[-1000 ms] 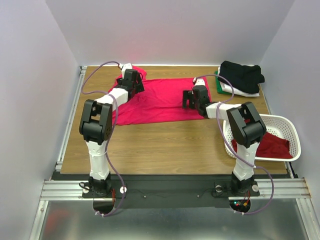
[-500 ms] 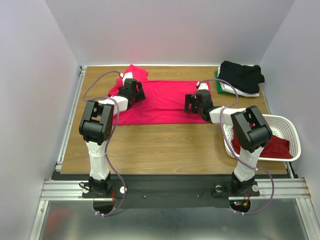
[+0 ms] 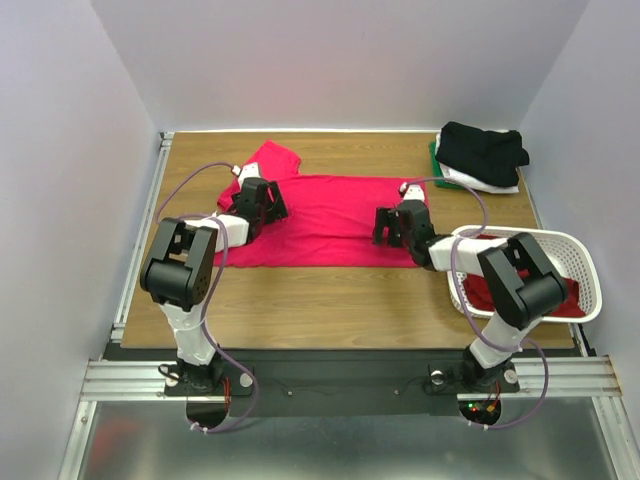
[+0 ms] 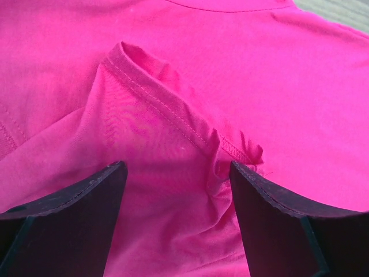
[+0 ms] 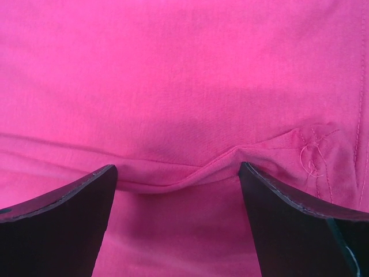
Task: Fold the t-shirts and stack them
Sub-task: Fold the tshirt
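The step in hand looks like folding the bright pink-red t-shirt (image 3: 325, 205), which lies flattened into a long band across the far half of the worktop (image 3: 330, 300), one sleeve poking out at its far left corner. The left end effector (image 3: 268, 200) is pressed low on the shirt's left part and the right end effector (image 3: 388, 225) on its right end. Both are released: in each wrist view the fingers stand well apart, with a raised seam between the left pair (image 4: 179, 173) and a soft fold ridge between the right pair (image 5: 177, 173). The next move likely calls for both to keep pressing with open fingers and slide the shirt evenly toward the front edge, so the cloth moves without skewing. The black t-shirt (image 3: 483, 150) tops the finished stack at the far right, and a darker red t-shirt (image 3: 540, 295) waits in the basket (image 3: 565, 238).
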